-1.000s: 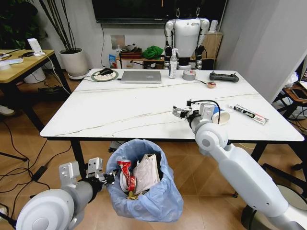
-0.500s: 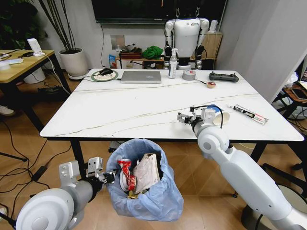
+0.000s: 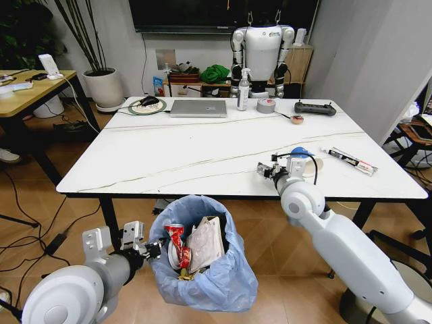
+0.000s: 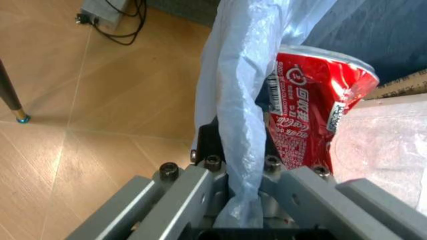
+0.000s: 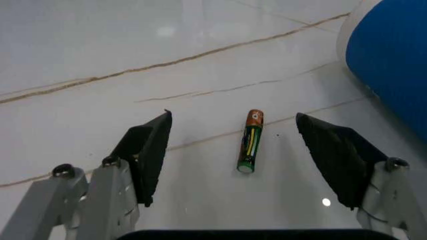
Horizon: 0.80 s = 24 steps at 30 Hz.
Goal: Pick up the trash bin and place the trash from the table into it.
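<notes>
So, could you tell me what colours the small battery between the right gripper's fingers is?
The battery is green with an orange-copper end, seen best in the right wrist view.

The trash bin (image 3: pixel 202 260) is a small round bin lined with a crinkled light-blue translucent bag; it is held up off the floor by the left gripper just in front of the table's near edge. Inside lie a crushed red can (image 3: pixel 177 247), a piece of torn brown cardboard (image 3: pixel 214 226) and crumpled clear plastic (image 3: pixel 202 244). The table (image 3: pixel 169 158) has a white marble-look top with thin veins and black legs. On it, near the right front, a blue paper cup (image 3: pixel 305 160) lies on its side, with a small battery (image 5: pixel 250 141) beside it.
</notes>
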Available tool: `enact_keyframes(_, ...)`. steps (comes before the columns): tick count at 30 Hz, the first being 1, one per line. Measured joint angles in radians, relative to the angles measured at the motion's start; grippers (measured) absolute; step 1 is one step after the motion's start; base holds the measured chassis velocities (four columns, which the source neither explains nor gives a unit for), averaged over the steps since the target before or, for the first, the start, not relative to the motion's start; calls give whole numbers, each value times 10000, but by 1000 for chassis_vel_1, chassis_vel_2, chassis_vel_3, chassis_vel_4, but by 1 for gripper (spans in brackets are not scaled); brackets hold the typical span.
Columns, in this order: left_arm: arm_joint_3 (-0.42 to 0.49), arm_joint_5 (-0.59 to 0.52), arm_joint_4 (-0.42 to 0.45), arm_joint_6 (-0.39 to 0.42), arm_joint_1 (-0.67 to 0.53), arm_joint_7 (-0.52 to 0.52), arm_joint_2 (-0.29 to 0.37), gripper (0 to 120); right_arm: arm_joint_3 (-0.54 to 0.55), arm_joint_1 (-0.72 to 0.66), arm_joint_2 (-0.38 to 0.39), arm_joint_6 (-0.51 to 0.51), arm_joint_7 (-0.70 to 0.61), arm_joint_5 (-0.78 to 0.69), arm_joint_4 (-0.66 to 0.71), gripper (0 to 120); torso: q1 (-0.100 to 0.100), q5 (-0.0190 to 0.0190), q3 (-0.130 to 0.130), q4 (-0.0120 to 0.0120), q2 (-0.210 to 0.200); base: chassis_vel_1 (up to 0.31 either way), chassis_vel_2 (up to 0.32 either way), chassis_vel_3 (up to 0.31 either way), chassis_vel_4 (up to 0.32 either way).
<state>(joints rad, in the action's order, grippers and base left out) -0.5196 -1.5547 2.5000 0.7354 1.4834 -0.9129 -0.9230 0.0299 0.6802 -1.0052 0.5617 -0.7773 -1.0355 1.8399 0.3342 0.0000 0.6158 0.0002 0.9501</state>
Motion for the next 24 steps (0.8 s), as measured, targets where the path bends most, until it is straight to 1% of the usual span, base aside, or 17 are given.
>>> enact_keyframes(11,-22,12,0,0,23,1,21,0,-53,122,3,-114,21,-237,19,64,0,0,0,1,0,0,0,0,0)
enact_keyframes(13,-24,14,0,0,28,1,21,0,-59,123,8,-125,19,-293,19,62,0,0,0,1,0,0,0,0,0)
enact_keyframes(14,-25,16,0,0,29,1,22,0,-68,142,10,-131,15,-310,19,58,0,0,0,1,0,0,0,0,0)
enact_keyframes(19,-23,20,0,0,28,1,21,0,-93,207,15,-154,-2,-307,7,54,0,-2,-1,1,0,0,0,0,0)
enact_keyframes(20,-23,20,0,0,27,1,23,0,-103,225,23,-160,-7,-300,-3,50,0,-2,-1,1,1,0,0,0,0)
enact_keyframes(24,-25,20,0,0,27,1,27,0,-107,229,32,-164,-17,-284,-18,48,-1,-2,-1,1,1,0,0,0,0)
